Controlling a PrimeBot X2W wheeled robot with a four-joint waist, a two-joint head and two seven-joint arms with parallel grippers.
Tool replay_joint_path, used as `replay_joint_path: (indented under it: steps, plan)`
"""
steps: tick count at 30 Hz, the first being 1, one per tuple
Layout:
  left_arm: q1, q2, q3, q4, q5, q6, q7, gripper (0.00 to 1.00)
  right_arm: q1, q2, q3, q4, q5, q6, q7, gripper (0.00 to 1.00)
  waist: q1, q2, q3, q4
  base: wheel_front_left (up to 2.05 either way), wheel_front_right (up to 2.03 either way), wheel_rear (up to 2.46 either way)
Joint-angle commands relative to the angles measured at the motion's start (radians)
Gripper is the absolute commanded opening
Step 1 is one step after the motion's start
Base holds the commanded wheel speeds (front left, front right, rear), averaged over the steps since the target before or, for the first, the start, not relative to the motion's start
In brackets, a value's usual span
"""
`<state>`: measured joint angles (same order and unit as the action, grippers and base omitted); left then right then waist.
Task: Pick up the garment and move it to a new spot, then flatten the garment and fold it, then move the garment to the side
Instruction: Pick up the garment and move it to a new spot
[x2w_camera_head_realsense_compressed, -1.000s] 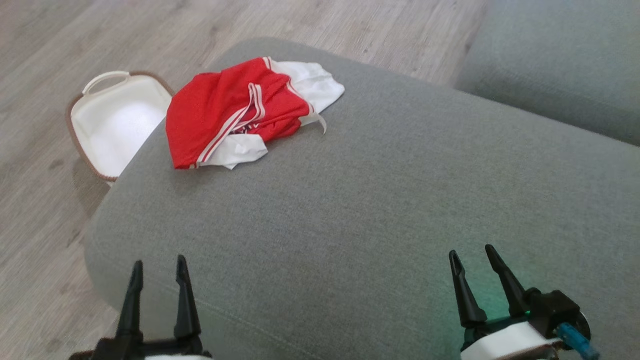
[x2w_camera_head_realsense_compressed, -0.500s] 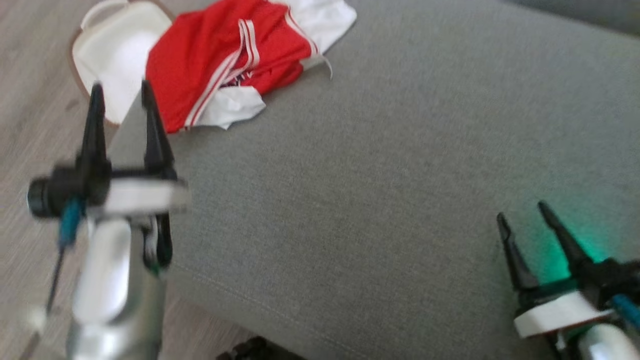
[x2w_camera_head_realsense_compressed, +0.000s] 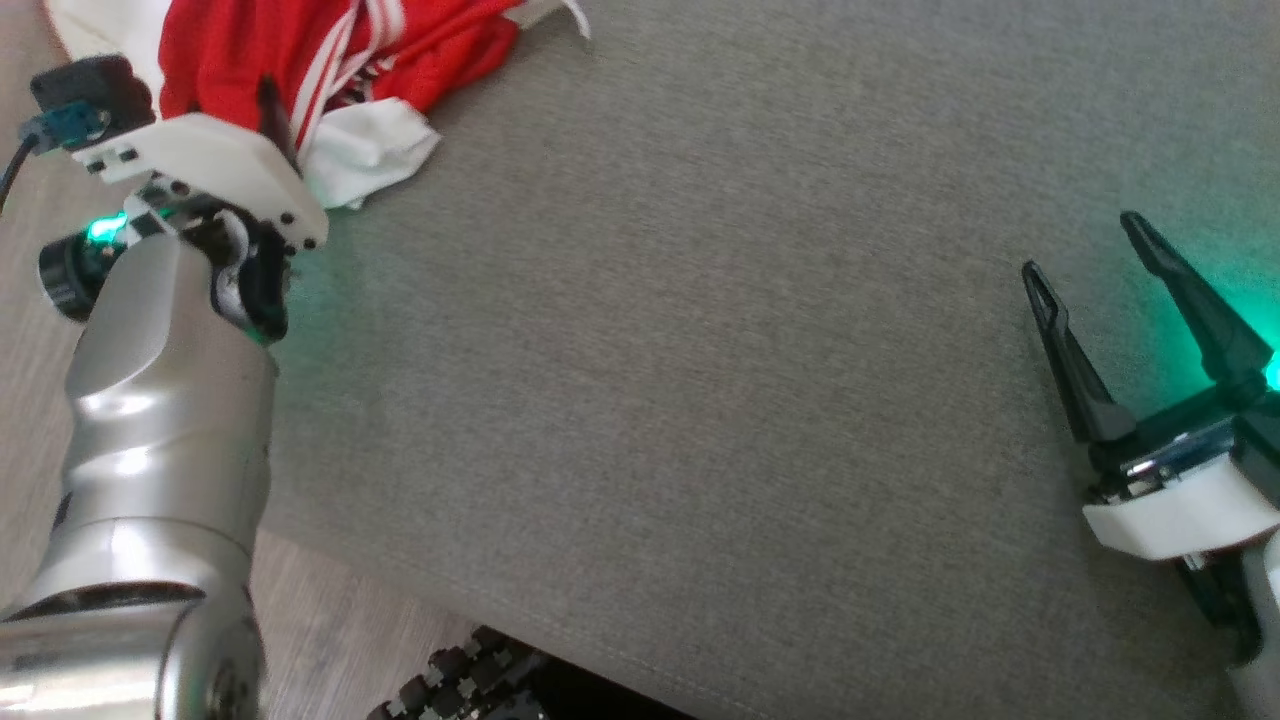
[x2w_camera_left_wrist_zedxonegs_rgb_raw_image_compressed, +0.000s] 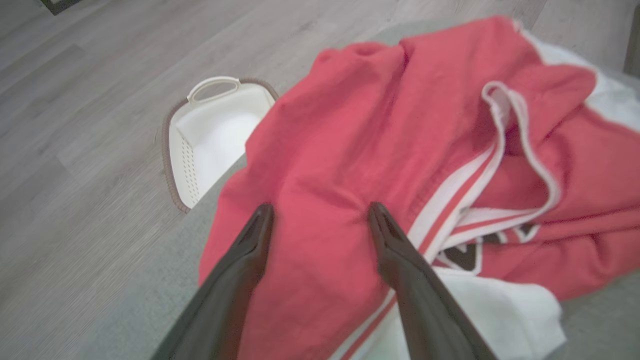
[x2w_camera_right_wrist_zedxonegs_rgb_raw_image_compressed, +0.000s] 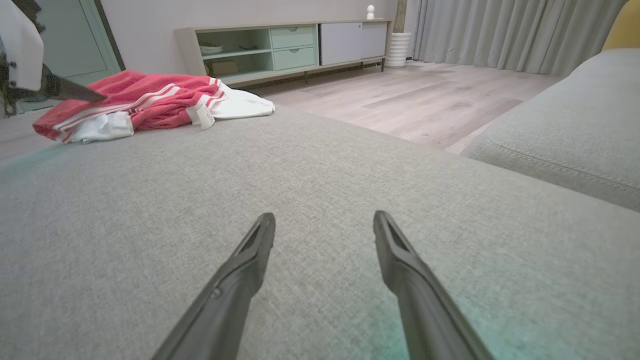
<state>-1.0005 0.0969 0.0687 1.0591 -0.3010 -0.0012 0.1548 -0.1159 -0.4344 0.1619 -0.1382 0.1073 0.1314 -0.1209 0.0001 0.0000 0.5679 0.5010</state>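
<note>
Nearest, the right hand (x2w_camera_right_wrist_zedxonegs_rgb_raw_image_compressed: 324, 216) hovers low over the bare grey sofa cushion (x2w_camera_head_realsense_compressed: 700, 380), its two dark fingers spread wide and holding nothing. Further out, on the robot's left, the left hand (x2w_camera_left_wrist_zedxonegs_rgb_raw_image_compressed: 320, 207) is also wide, its fingers poised over the red fabric of the garment (x2w_camera_left_wrist_zedxonegs_rgb_raw_image_compressed: 360, 115). Whether the tips touch the cloth cannot be told. The crumpled red-and-white garment lies at the cushion's far left corner. Beyond that edge, a white basket (x2w_camera_left_wrist_zedxonegs_rgb_raw_image_compressed: 215, 130) stands on the wooden floor (x2w_camera_left_wrist_zedxonegs_rgb_raw_image_compressed: 75, 100).
</note>
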Motion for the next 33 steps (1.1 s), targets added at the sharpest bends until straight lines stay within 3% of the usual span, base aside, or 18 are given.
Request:
replay_joint_path:
  steps: [1,5,6,7,8,14,22,28,33]
  plan:
    - [-0.025,0.077,0.030,0.014,-0.008,0.001,0.003,1.00,-0.002,-0.025,0.019,-0.014,0.007,-0.001,0.018,1.00,-0.0001,0.0000,0.033,-0.032,0.00,0.00,0.00]
    - [-0.040,0.095,0.032,0.077,-0.012,-0.005,-0.019,1.00,-0.011,-0.027,0.014,-0.036,0.007,-0.001,0.031,1.00,-0.0001,0.0000,0.050,-0.047,0.00,0.00,0.00]
    - [-0.044,0.099,0.032,0.094,-0.014,-0.010,-0.028,0.80,-0.010,-0.027,0.009,-0.040,0.007,-0.001,0.034,1.00,-0.0001,0.0000,0.053,-0.049,0.00,0.00,0.00]
    - [-0.048,0.101,0.037,0.106,-0.021,-0.017,-0.044,0.22,-0.009,-0.026,0.005,-0.044,0.007,-0.001,0.035,1.00,-0.0001,0.0000,0.056,-0.052,0.00,0.00,0.00]
    - [-0.052,0.104,0.038,0.115,-0.024,-0.025,-0.062,0.00,-0.006,-0.025,0.001,-0.047,0.007,-0.001,0.035,1.00,-0.0001,0.0000,0.057,-0.053,0.00,0.00,0.00]
    - [-0.083,0.134,0.004,0.114,-0.008,-0.095,-0.226,0.00,0.010,0.008,-0.010,-0.023,0.002,-0.001,0.002,1.00,-0.0001,0.0000,0.005,-0.072,0.00,0.00,0.00]
    - [-0.120,0.196,-0.093,0.079,0.052,-0.124,-0.349,0.00,0.011,0.130,0.036,0.110,0.015,-0.001,-0.106,1.00,-0.0001,0.0000,-0.189,-0.176,0.00,0.00,0.00]
    - [-0.106,0.203,-0.179,0.014,0.063,-0.129,-0.355,0.00,0.036,0.238,0.080,0.217,0.032,-0.001,-0.138,1.00,-0.0001,0.0000,-0.364,-0.299,0.00,0.00,0.00]
    - [-0.082,0.216,-0.275,-0.089,0.025,-0.129,-0.305,0.00,0.065,0.300,0.088,0.221,0.045,-0.001,-0.140,1.00,-0.0001,0.0000,-0.466,-0.399,0.00,0.00,0.00]
